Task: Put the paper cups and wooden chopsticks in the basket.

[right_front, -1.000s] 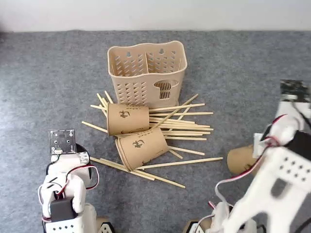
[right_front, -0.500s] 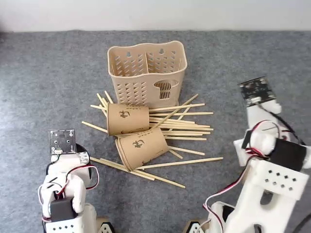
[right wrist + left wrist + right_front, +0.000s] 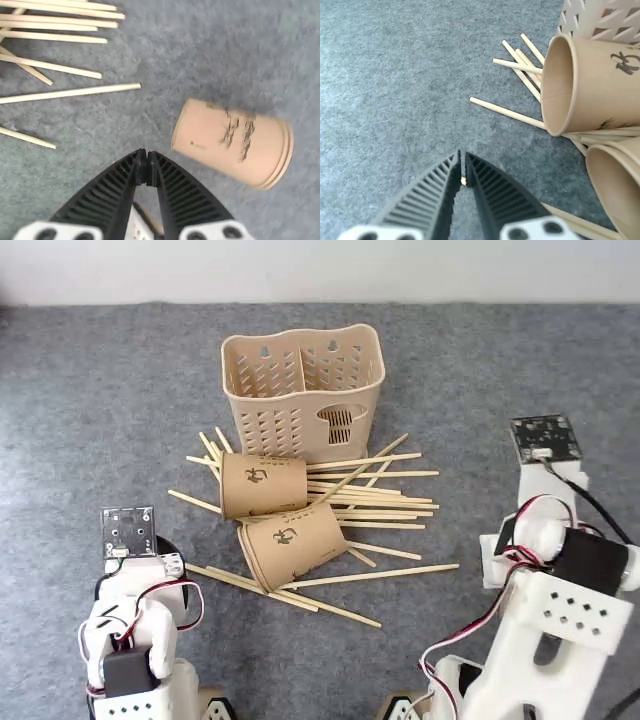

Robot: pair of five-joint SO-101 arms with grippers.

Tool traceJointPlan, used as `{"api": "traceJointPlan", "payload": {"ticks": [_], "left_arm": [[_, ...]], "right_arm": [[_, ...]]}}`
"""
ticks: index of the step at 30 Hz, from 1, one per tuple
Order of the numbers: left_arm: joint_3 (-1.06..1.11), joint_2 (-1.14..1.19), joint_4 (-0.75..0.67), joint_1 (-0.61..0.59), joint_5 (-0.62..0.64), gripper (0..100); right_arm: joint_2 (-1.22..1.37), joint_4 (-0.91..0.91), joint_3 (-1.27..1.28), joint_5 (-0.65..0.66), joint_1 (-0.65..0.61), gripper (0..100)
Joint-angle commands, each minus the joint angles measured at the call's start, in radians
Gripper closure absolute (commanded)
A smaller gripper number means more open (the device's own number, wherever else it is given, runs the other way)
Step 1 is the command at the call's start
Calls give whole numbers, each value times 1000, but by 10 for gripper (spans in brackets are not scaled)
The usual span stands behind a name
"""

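The beige slotted basket [image 3: 302, 390] stands upright at the back of the grey mat. In front of it two paper cups [image 3: 262, 485] [image 3: 295, 543] lie on their sides over a scatter of wooden chopsticks [image 3: 380, 502]. My left gripper [image 3: 462, 160] is shut and empty above bare mat, a short way from the open mouth of the nearer cup [image 3: 590, 90] and a chopstick [image 3: 507, 112]. A third cup [image 3: 232, 142] lies on its side just beyond my right gripper [image 3: 146, 155], which is shut with nothing in it. Chopstick ends [image 3: 70, 92] lie beside it.
The left arm [image 3: 130, 620] sits at the mat's front left, the right arm [image 3: 555, 580] at the front right. Bare mat lies to the left of the pile and behind the basket. A pale wall edge [image 3: 320, 270] runs along the back.
The right arm has swung in from the far right and now covers the third cup in the high view. The left arm, basket, other two cups and chopsticks have not moved, but the third cup has shifted to the right.
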Motion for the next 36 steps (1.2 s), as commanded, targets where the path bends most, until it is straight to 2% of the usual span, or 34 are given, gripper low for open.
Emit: {"api": "traceJointPlan", "payload": {"ticks": [1,6,13,19,24,30,36], "left_arm": [[-8,-11,-15,-6,6,985],[-8,-11,-15,-6,6,985],[-7,-11,-17,-6,6,985],[4,-11,-20,-6,6,985],[5,-11,-20,-6,6,985],[5,-11,-28,-6,6,985],[8,-11,-37,-6,6,985]], "right_arm": [[-18,36,17,-17,71,986],[-18,22,72,-17,171,983],[-18,30,100,-28,205,983],[-18,-53,157,-276,214,988],[-18,-182,157,-290,364,976],[-7,-271,209,-292,518,769],[-7,-375,288,-292,526,784]]}}
